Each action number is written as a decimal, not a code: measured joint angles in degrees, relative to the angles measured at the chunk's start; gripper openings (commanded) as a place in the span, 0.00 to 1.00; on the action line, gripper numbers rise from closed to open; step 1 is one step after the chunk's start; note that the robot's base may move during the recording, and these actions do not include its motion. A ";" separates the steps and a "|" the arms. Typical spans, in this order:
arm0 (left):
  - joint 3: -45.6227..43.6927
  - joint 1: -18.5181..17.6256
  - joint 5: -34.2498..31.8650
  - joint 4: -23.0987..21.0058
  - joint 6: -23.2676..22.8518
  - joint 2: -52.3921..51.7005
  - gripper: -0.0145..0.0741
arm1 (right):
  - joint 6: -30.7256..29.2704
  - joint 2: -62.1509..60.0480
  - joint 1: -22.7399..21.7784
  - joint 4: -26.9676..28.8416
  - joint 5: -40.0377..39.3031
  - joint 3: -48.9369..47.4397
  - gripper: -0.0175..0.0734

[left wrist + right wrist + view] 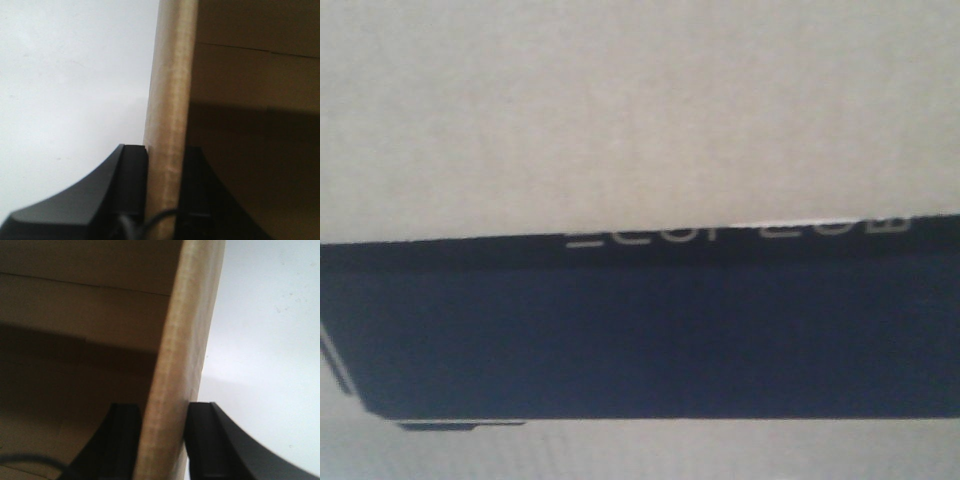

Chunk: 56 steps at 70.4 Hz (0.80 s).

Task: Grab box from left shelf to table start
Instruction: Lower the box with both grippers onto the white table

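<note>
The left gripper (165, 167) and right gripper (161, 415) each squeezed a wall of the ECOFLOW box (640, 120) tight between its fingers, to carry it level.

The box (640, 120) stands close before the front camera — the left gripper (164, 160) straddles one wall, the right gripper (162, 412) another, the table (65, 100) outside both.

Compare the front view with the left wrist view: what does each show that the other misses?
Front only: the box's black panel with pale lettering. Left wrist only: the left gripper clamped on a cardboard edge, black fingers either side, and a white surface beside it. Both: brown cardboard of the box, filling much of the frame.
</note>
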 measured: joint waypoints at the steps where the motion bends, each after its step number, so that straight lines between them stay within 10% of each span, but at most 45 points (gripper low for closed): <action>1: 0.00 0.00 0.11 0.27 0.00 0.00 0.06 | 0.00 0.29 0.00 0.00 -0.11 0.00 0.26; 56: -6.26 0.57 -2.60 10.91 1.15 9.63 0.06 | -1.38 23.50 -0.13 1.04 -5.85 -5.65 0.26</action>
